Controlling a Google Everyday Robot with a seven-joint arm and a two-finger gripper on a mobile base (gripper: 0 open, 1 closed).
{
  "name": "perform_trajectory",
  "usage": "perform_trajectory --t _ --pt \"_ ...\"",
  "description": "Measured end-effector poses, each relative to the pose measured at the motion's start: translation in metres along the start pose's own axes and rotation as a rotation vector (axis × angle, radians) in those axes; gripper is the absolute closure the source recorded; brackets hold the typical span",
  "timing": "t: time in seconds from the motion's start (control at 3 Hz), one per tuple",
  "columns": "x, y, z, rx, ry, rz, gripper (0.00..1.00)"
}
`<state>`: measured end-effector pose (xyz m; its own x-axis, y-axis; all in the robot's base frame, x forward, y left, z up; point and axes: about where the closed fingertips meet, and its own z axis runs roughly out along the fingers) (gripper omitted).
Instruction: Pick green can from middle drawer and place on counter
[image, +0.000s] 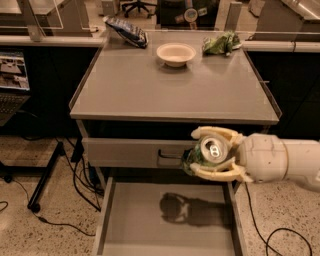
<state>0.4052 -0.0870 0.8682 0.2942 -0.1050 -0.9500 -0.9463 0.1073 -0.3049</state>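
Observation:
The green can (209, 151) is upright, its silver top and pull tab facing up. My gripper (212, 154) is shut on it, one cream finger on each side, coming in from the right. It holds the can in the air above the open middle drawer (137, 230), in front of the shut drawer front above and just below the counter's front edge. The drawer floor shows only the shadow of the gripper and can. The counter (145, 85) is the grey cabinet top behind and above.
On the counter's far edge stand a white bowl (175, 53), a green foil snack bag (221, 43) to its right and a dark blue snack bag (126, 31) to its left. A shut drawer front with a black handle (167, 153) sits under the counter. Cables lie on the floor.

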Motion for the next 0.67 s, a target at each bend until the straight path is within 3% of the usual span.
perform_trajectory --t 0.33,0.67 --pt "-0.054 -0.053 -0.01 0.033 -0.009 -0.04 1.0" --pt "-0.067 -0.094 -0.014 0.079 -0.013 -0.038 1.0"
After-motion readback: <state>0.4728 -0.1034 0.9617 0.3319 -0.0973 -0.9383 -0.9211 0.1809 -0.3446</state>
